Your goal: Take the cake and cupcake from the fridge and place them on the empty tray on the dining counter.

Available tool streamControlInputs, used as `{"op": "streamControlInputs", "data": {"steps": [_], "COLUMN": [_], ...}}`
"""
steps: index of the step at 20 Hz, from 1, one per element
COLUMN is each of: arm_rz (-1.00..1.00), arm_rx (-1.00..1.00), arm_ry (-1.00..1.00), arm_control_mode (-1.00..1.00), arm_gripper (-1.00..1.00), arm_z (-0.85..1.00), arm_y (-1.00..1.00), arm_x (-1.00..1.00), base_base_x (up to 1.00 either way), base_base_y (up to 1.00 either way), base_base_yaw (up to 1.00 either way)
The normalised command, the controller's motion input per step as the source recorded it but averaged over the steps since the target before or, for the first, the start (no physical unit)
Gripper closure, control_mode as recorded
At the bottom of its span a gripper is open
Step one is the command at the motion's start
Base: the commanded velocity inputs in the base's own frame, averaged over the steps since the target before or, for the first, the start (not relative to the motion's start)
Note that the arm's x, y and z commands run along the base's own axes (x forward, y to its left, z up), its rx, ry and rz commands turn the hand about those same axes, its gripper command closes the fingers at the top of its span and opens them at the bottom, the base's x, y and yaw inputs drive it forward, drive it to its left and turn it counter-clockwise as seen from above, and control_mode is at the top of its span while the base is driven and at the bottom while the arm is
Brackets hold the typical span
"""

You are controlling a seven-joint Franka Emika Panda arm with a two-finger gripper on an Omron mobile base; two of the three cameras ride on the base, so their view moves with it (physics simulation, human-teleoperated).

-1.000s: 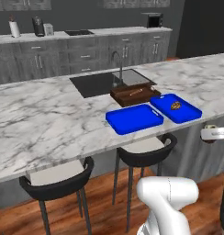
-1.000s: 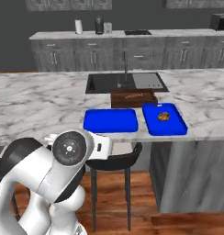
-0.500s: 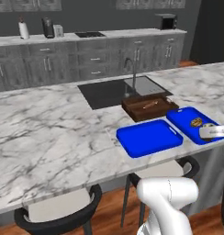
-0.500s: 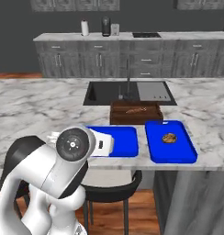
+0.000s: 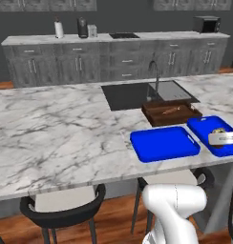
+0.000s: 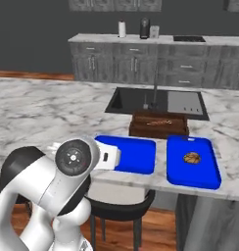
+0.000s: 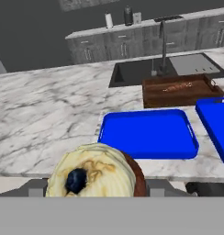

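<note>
My gripper clamped on the cupcake at the hand view's bottom, I face the bench, where the empty blue tray lies ahead, slightly right of center, long axis crosswise.

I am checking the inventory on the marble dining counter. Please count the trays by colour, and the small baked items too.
Blue trays: 2
Brown wooden tray: 1
Cupcake held in the gripper: 1
Small brown baked item on the right blue tray: 1
Total: 5
</note>
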Motion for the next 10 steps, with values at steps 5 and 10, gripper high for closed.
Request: {"op": "streamControlInputs", "data": {"steps": [5, 10], "arm_rz": [0.00, 0.00], "arm_rx": [0.00, 0.00], "arm_ry": [0.00, 0.00], "arm_control_mode": [1.00, 1.00], "arm_gripper": [1.00, 1.00], "arm_z": [0.00, 0.00], "arm_y": [0.00, 0.00], "arm_x": [0.00, 0.00], "base_base_x": [1.00, 0.61], "base_base_y": [-0.24, -0.13], "base_base_yaw": [0.56, 0.35]}}
